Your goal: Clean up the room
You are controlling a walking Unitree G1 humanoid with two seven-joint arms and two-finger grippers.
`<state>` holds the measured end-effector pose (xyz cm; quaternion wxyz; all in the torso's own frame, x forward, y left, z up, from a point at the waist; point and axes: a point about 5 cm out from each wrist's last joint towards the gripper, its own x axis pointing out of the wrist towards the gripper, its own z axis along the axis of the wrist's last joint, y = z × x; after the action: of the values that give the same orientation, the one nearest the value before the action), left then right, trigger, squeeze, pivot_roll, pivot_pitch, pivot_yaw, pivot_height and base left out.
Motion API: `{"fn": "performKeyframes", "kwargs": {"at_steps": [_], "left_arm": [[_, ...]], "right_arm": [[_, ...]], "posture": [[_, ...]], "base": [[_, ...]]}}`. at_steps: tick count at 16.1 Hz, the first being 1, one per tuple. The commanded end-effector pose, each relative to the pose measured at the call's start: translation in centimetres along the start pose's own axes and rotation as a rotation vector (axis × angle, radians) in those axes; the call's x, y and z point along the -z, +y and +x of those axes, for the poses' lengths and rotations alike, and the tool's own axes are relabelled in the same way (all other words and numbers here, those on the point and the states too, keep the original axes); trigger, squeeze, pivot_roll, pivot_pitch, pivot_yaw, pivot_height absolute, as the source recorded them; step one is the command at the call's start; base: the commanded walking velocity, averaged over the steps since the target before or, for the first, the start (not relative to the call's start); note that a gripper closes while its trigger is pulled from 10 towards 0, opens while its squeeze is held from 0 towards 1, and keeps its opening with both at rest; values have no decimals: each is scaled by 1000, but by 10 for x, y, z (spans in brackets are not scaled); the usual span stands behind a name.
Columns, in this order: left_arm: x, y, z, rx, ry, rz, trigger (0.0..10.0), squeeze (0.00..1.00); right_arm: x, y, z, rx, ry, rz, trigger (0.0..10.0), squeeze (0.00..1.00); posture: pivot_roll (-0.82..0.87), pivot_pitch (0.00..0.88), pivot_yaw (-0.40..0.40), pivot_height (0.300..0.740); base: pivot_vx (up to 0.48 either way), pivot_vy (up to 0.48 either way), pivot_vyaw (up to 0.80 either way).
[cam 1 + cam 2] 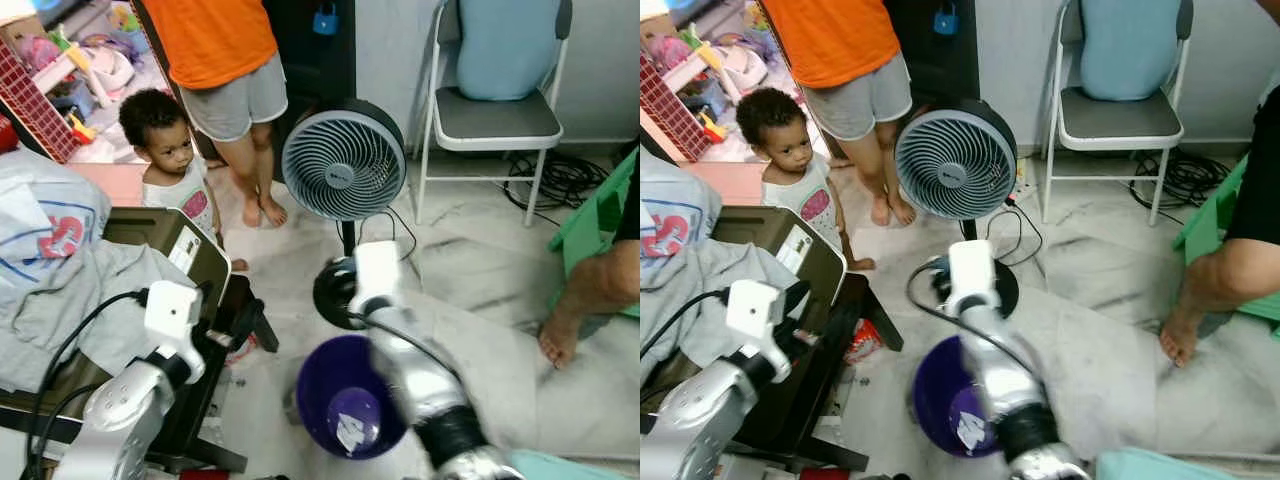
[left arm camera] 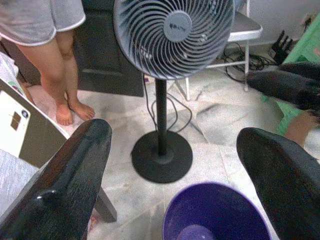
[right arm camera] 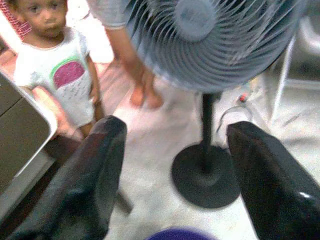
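A purple bin (image 1: pixel 345 395) stands on the marble floor just in front of me, with a crumpled white scrap (image 1: pixel 350 430) lying inside. My right arm reaches over the bin toward the fan's base, and my right gripper (image 3: pixel 175 127) is open with nothing between its fingers (image 3: pixel 95 170). The bin's rim (image 3: pixel 180 234) sits just beneath it. My left gripper (image 2: pixel 172 135) is raised left of the bin, beside the dark table, and is also open and empty. From that wrist the bin (image 2: pixel 215 215) lies below the fingers (image 2: pixel 75 180).
A standing fan (image 1: pixel 343 165) with its cord is right behind the bin. A small child (image 1: pixel 165 150) and a person in an orange shirt (image 1: pixel 225 60) stand beyond. Clothes (image 1: pixel 60 270) cover a dark table (image 1: pixel 170 240). A chair (image 1: pixel 495 110), cables (image 1: pixel 560 175) and a person's foot (image 1: pixel 560 335) are to the right.
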<state>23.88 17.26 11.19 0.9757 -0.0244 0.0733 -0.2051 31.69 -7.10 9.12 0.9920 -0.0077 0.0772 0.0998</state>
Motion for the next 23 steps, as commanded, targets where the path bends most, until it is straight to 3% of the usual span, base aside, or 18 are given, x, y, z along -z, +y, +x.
{"fn": "performKeyframes", "kwargs": {"at_steps": [1,2,5,10,12,15,20,21,22,23], "left_arm": [[1,2,3,-13,1,-1,10000,0],[1,-2,9,-1,-14,-10,10000,0],[1,-5,15,7,-33,-15,10000,0],[4,-4,11,-9,-56,-31,10000,0],[7,-4,10,-5,-50,-28,10000,0],[5,-8,15,3,-51,-31,10000,0],[2,-1,20,-60,-64,-53,10000,0],[2,-5,21,-53,-66,-54,10000,0],[2,-7,23,-52,-67,-55,10000,0],[2,-8,23,-52,-69,-56,10000,0]], "right_arm": [[0,-6,-7,4,-14,-18,10000,1000],[-10,-25,-20,36,-70,-51,10000,1000],[-18,-45,-37,89,-121,-77,10000,1000],[0,-74,-82,158,-78,-128,10000,1000],[3,-79,-88,160,-61,-114,10000,1000],[-3,-78,-86,155,-91,-80,10000,1000],[-13,-78,-84,174,-139,-45,10000,1000],[-16,-80,-83,174,-152,-50,10000,576],[-16,-81,-83,168,-150,-58,10000,0],[-17,-81,-82,164,-149,-63,10000,0]], "posture": [[-150,39,147,740],[-173,25,150,740],[-215,0,154,740],[-243,0,158,740],[-252,0,165,740],[-249,0,172,740],[-255,0,163,740],[-254,0,155,740],[-250,0,150,740],[-248,0,148,740]], "base": [[0,0,0],[0,0,0],[0,0,0],[0,0,0],[0,0,0],[0,0,0],[0,0,0],[0,0,0],[0,0,0],[0,0,0]]}}
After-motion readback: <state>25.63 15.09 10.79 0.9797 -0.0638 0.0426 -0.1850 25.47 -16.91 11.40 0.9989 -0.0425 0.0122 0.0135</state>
